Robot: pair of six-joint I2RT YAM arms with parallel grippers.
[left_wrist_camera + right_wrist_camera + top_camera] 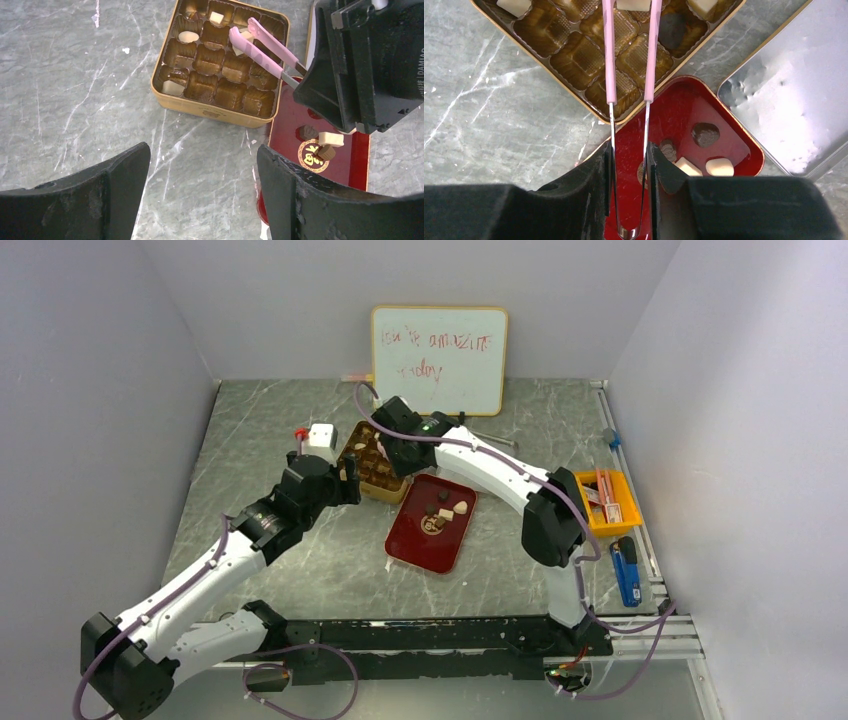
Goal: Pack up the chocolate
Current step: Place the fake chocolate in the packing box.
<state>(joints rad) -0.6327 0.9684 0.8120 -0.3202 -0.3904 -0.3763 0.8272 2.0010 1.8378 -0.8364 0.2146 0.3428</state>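
Two tools | right tool (629,152) clamped on pink tweezers (609,60) over tin (210,107) | left tool (202,152) spread wide

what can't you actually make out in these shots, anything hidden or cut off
- Right wrist view: the tips of the pink tweezers run off the top edge, so whether they pinch anything is not shown there.
- Top view: the right gripper and its arm cover part of the gold tin.
- Left wrist view: the right gripper hides part of the red tray.
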